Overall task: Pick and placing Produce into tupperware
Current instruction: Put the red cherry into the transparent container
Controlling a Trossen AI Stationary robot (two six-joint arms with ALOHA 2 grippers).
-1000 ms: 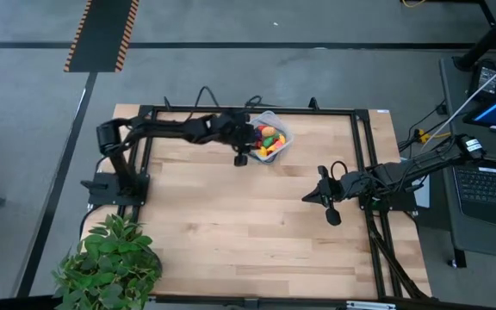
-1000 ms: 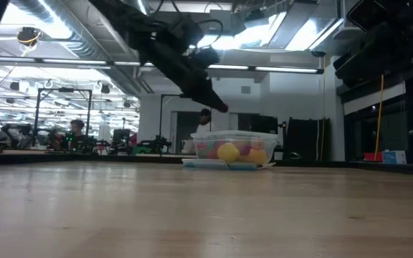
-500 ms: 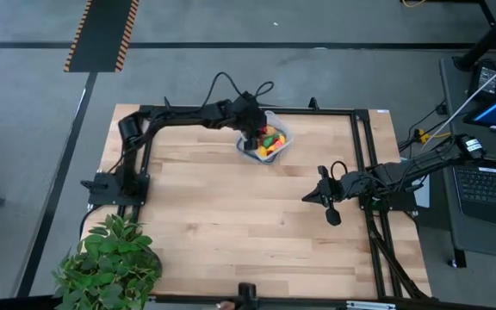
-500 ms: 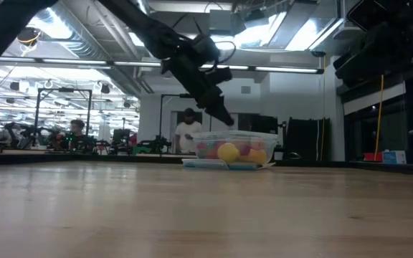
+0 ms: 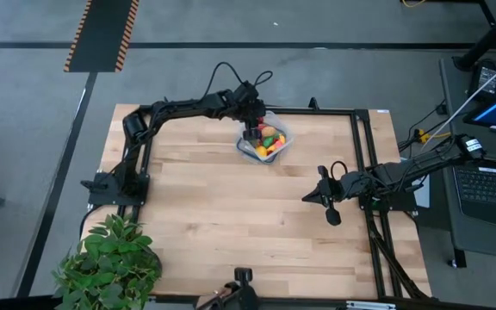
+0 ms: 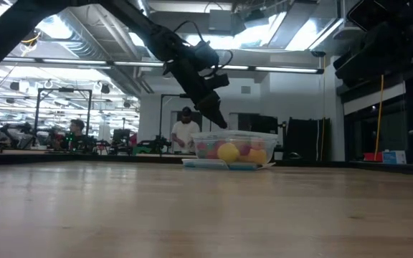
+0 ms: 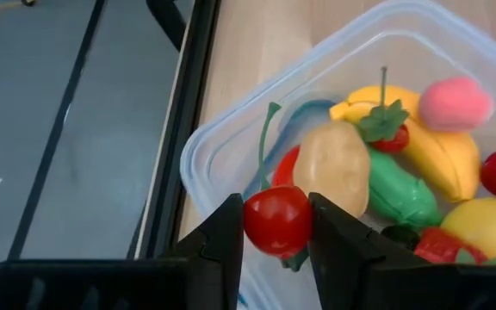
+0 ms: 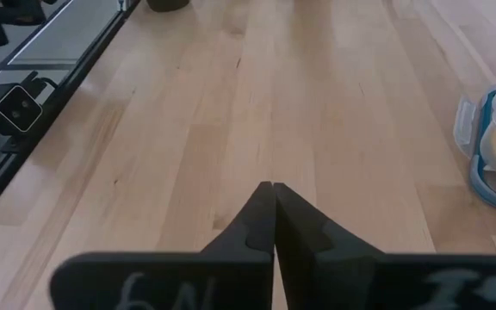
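A red cherry (image 7: 277, 221) is held in the left gripper (image 7: 275, 226) just above the tupperware (image 7: 231, 138); release is called for next. The right gripper (image 8: 272, 191) is kept shut, well apart.

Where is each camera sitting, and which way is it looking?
High view: above the table, looking straight down; both arms show, the left gripper over the tupperware, the right gripper waiting at the table's right.
Low view: at table-top height, looking level across; the left arm comes down to the tupperware.
Left wrist view: on the left wrist; its fingers hold a red cherry above the tupperware.
Right wrist view: on the right wrist; shut fingers over bare wood.
All four share the tupperware.
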